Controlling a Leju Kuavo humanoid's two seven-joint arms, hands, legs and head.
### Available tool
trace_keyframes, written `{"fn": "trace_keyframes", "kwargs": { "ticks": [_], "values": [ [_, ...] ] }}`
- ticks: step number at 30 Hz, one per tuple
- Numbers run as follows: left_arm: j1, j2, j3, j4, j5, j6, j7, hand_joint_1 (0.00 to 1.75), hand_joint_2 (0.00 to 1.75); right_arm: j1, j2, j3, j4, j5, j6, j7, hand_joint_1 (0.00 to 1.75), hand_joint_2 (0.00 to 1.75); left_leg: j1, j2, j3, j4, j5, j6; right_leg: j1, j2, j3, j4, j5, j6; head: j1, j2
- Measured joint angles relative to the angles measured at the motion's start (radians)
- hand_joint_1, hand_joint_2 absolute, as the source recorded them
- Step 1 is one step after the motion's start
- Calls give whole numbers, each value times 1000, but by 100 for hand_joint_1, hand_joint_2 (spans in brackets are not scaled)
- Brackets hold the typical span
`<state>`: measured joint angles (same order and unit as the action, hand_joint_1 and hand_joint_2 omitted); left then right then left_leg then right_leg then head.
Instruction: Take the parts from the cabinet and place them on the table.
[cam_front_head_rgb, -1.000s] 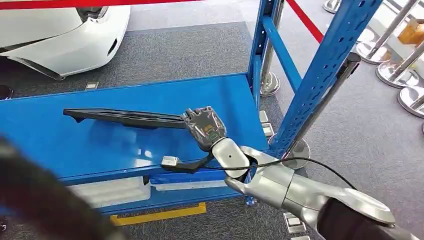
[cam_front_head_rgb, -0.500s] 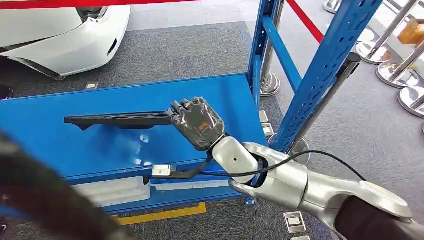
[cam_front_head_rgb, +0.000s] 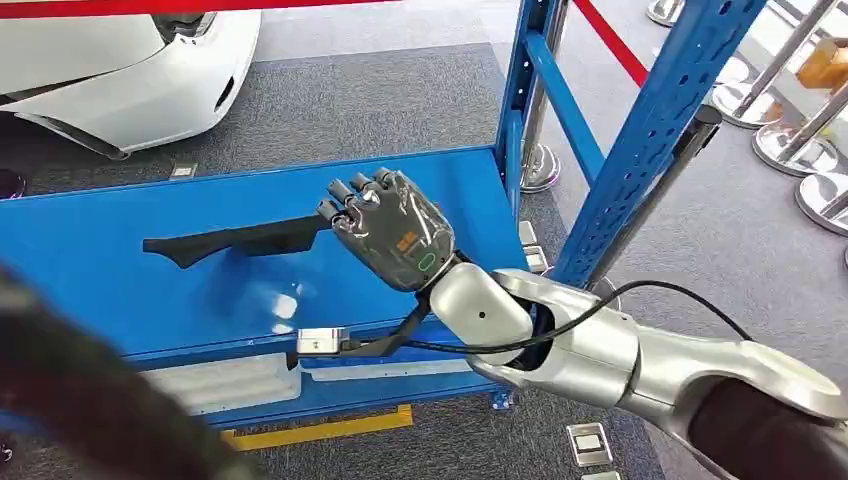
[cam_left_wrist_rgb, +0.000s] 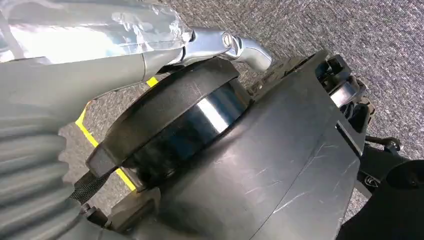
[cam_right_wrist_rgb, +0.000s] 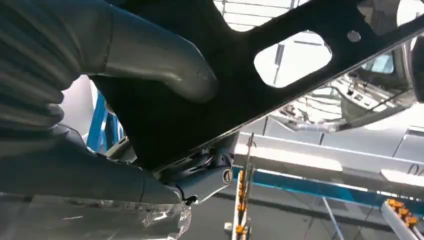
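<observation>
One long, flat black part (cam_front_head_rgb: 235, 241) with cut-out openings lay mid-frame, lifted above the blue shelf (cam_front_head_rgb: 120, 280). No writing was legible on it. Right hand (cam_front_head_rgb: 385, 228) gripped its right end, thumb (cam_right_wrist_rgb: 150, 60) clamped across it.

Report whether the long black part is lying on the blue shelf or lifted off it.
Lifted: the right hand grips one end of the black part, whose free end hangs above the blue shelf.
</observation>
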<state>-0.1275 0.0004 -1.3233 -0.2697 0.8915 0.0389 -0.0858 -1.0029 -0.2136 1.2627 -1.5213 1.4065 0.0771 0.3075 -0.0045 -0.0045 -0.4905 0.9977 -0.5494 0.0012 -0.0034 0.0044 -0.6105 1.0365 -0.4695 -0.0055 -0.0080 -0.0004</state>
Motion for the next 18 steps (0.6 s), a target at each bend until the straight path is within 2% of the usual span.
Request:
{"fn": "trace_keyframes", "kwargs": {
  "ticks": [18],
  "values": [
    [-6, 0, 1, -6, 19, 0, 1, 0, 175, -60, -11, 5, -42, 3, 0, 16, 175, 175, 0, 0, 0, 0, 0, 0, 0, 0, 0, 0, 0, 0, 0, 0]
  ]
}}
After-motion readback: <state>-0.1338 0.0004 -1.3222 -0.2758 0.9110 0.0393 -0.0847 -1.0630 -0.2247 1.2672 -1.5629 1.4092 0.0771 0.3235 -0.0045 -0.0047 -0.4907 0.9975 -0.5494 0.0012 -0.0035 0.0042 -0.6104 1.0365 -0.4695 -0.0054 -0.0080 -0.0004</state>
